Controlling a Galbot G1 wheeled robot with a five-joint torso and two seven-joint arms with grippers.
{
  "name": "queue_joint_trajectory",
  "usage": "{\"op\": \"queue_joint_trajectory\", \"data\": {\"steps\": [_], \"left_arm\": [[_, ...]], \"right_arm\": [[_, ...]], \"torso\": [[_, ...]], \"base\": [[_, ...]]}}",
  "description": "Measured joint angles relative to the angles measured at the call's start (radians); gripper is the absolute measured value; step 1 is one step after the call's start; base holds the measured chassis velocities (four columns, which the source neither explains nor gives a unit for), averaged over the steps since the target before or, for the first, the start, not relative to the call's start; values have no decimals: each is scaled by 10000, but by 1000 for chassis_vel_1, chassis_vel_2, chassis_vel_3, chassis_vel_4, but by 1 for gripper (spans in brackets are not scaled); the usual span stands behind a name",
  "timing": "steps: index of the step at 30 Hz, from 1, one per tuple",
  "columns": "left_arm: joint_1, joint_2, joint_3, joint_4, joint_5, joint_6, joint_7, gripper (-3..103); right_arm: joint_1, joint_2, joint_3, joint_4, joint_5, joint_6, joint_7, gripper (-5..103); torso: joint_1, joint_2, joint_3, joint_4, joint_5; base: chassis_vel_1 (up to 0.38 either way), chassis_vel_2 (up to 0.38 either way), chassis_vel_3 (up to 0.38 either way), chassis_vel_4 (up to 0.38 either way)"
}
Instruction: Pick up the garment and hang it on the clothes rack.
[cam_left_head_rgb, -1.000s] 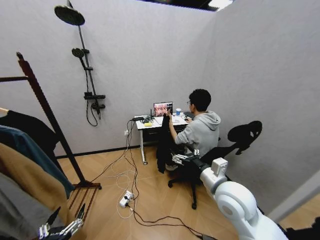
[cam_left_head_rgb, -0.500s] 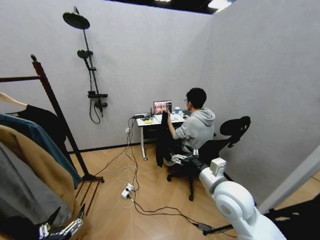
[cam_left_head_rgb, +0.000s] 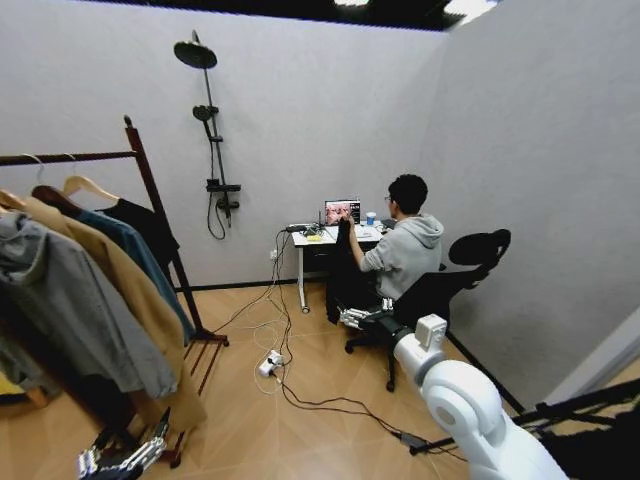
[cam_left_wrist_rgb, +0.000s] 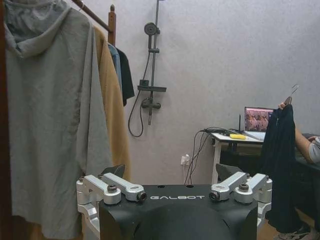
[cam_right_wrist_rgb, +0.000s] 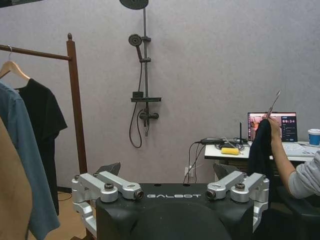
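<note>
Looking at where things sit: the garment (cam_left_head_rgb: 142, 226), a black tee on a pale wooden hanger, hangs on the bar of the clothes rack (cam_left_head_rgb: 152, 195), last in the row, right beside the end post. Next to it come a teal shirt (cam_left_head_rgb: 133, 250), a tan coat (cam_left_head_rgb: 120, 300) and a grey hoodie (cam_left_head_rgb: 70, 300).

It lies up and ahead-left of the robot, with its long axis straight down. The left end effector (cam_left_head_rgb: 125, 452) sits low by the rack's foot, so I'd say that arm is the nearer one. Its fingers are spread with nothing between them.

The right end effector (cam_left_head_rgb: 362, 318) reaches forward toward the seated person, also released and empty. That person holds up a second dark garment (cam_left_head_rgb: 343, 265) by the desk (cam_left_head_rgb: 310, 238), well apart from both.
</note>
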Motion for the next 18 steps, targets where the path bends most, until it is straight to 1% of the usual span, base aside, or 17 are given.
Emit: {"op": "queue_joint_trajectory", "data": {"steps": [6, 7, 8, 18], "left_arm": [[0, 0, 0, 0, 0, 0, 0, 100], [0, 0, 0, 0, 0, 0, 2, 100], [0, 0, 0, 0, 0, 0, 2, 100], [0, -1, 0, 0, 0, 0, 1, 100]], "right_arm": [[8, 8, -4, -14, 0, -1, -3, 100], [7, 27, -6, -20, -8, -1, -7, 100], [1, 44, -8, -20, -18, -1, -13, 100], [-66, 110, 22, -44, -98, 28, -79, 100]], "torso": [[2, -1, 1, -1, 0], [1, 0, 0, -6, 3], [1, 0, 0, -4, -3], [1, -1, 1, -2, 1]], "base": [[168, -133, -126, 159], [155, -166, -185, 140], [155, -166, -156, 156], [152, -148, -155, 153]]}}
